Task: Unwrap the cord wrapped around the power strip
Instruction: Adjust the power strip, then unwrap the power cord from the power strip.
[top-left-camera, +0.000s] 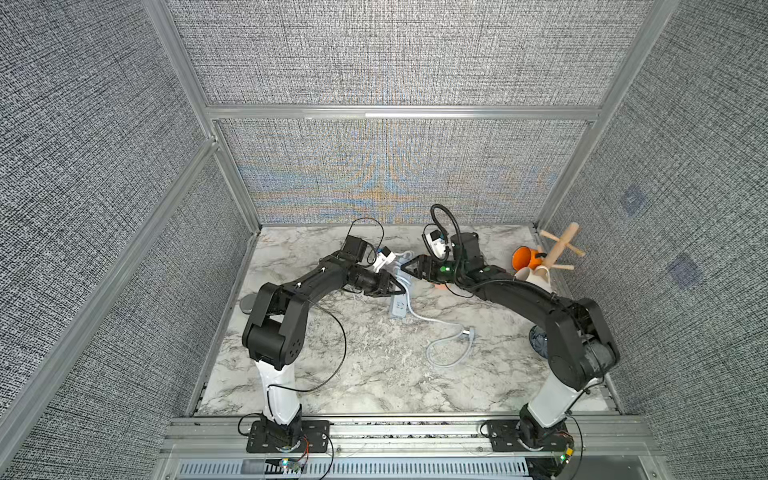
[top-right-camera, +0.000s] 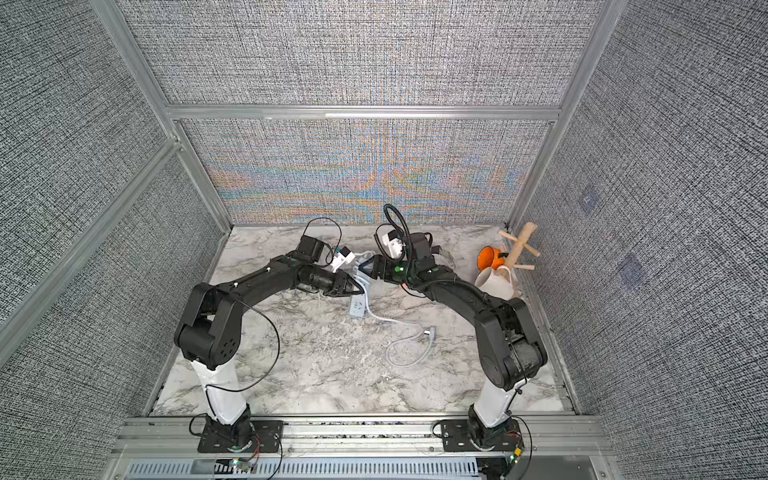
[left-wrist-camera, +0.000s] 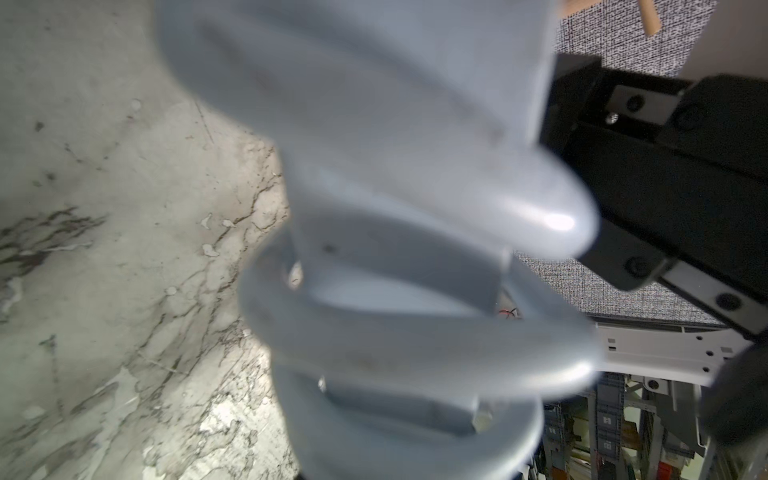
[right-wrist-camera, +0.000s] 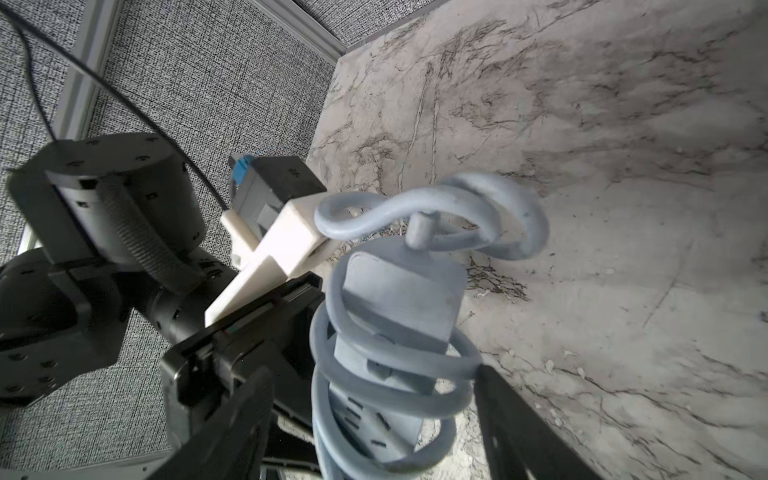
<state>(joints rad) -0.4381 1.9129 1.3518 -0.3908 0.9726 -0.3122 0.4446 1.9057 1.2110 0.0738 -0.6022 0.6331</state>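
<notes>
- Right wrist view: the strip (right-wrist-camera: 399, 299) is shown near the middle of the table (right-wrist-camera: 623, 291), between the two arms. The cord (right-wrist-camera: 374, 216) is wound round its body and looped past its far end.
- The right gripper (right-wrist-camera: 370, 374) is held wide, one finger on each side of the wrapped strip, with nothing clamped.
- The left gripper (top-left-camera: 398, 286) is seen in a top view at the strip's middle. It appears to be closed narrowly on the strip, though its fingertips are hidden.
- The step in hand is judged to be mid-unwrap. Part of the cord is already laid loose on the table, ending at the plug (top-left-camera: 469, 331), while several turns are not yet off.
- Next, the wrapped strip itself is to be gripped by the right gripper, then let go by the left.
- Counted: one strip, one cord, one plug, two grippers. About three turns are seen round the body, plus one loose loop at the end; the exact number is blurred.
- At the table's right edge, one mug tree (top-left-camera: 559, 249), one orange mug (top-left-camera: 521, 257) and one white mug (top-left-camera: 536, 277) are counted, well apart from the work.
</notes>
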